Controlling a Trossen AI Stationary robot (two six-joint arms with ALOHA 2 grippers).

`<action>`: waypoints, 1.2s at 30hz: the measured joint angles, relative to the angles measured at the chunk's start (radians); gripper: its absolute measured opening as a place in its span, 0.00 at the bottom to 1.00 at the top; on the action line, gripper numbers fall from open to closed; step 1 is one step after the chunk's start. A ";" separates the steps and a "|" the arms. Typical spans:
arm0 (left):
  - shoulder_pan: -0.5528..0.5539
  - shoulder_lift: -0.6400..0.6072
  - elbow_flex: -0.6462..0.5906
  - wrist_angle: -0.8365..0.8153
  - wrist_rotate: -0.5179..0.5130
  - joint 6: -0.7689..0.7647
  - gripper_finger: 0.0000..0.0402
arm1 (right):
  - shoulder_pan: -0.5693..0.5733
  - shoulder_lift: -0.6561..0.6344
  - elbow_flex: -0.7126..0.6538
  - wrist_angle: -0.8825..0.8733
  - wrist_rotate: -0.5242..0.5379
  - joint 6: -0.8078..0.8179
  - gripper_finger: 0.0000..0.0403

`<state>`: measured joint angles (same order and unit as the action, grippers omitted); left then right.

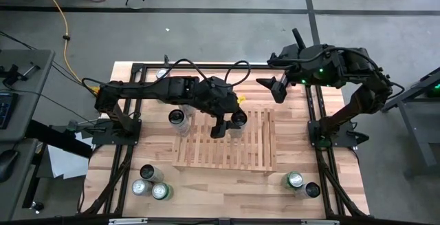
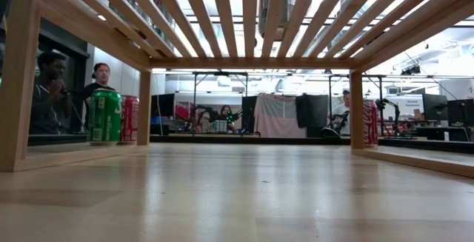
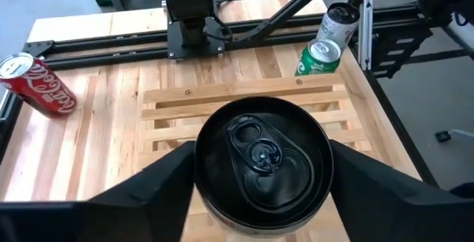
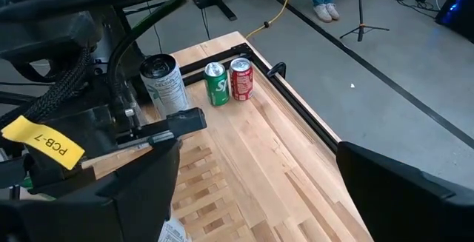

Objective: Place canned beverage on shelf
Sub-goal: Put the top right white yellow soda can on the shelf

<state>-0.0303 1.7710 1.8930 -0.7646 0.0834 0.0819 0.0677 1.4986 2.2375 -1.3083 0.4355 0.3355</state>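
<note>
**Black-lidded can held upright over the slatted shelf**

The left gripper [image 1: 229, 123] is clamped on a silver can with a black lid [image 3: 261, 160], one finger pressed against each side of the round body. The can's long axis stands vertical, its glossy lid and pull tab facing straight up at the wrist camera. The shelf [image 1: 254, 149], a flat panel of narrow pale-wood slats with gaps between them, lies directly beneath the gripper, so the coming move looks like a straight descent rather than any sideways travel. From above, the can hangs over the shelf's rear edge area; whether its base already touches the slats cannot be told.

The right gripper [image 1: 278, 87] waits off to the side, beyond the shelf's far corner, fingers spread and holding nothing. The left arm is plainly the nearer one.

A silver can [image 1: 177, 117] stands upright just beside the left gripper, on the shelf's left edge. The tabletop [image 1: 227, 190] is smooth, solid butcher-block wood.
</note>
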 joint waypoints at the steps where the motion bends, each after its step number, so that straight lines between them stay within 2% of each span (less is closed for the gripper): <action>1: 0.000 0.000 0.000 -0.001 0.000 -0.002 0.58 | 0.000 0.000 0.000 0.000 0.000 0.000 0.87; 6: 0.001 -0.027 -0.002 -0.031 -0.018 -0.002 0.58 | 0.000 0.000 0.000 0.000 0.000 -0.001 0.87; 14: 0.074 -0.151 -0.002 -0.128 -0.192 0.027 0.58 | 0.000 0.001 0.000 0.002 0.000 -0.003 0.87; 20: 0.135 -0.220 -0.014 -0.163 -0.184 -0.020 0.58 | 0.000 0.012 0.000 0.003 -0.014 0.000 0.87; 25: 0.132 -0.304 -0.160 -0.099 -0.175 -0.059 0.58 | 0.000 0.025 0.000 -0.001 -0.024 -0.003 0.87; 31: 0.134 -0.441 -0.365 0.068 -0.168 -0.110 0.58 | 0.000 0.030 0.000 -0.004 -0.024 -0.016 0.87; 36: 0.134 -0.488 -0.435 0.081 -0.166 -0.115 0.58 | 0.000 0.034 0.000 -0.004 -0.024 -0.019 0.87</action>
<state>0.1033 1.2826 1.4580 -0.6840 -0.0826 -0.0335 0.0677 1.5326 2.2372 -1.3121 0.4114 0.3161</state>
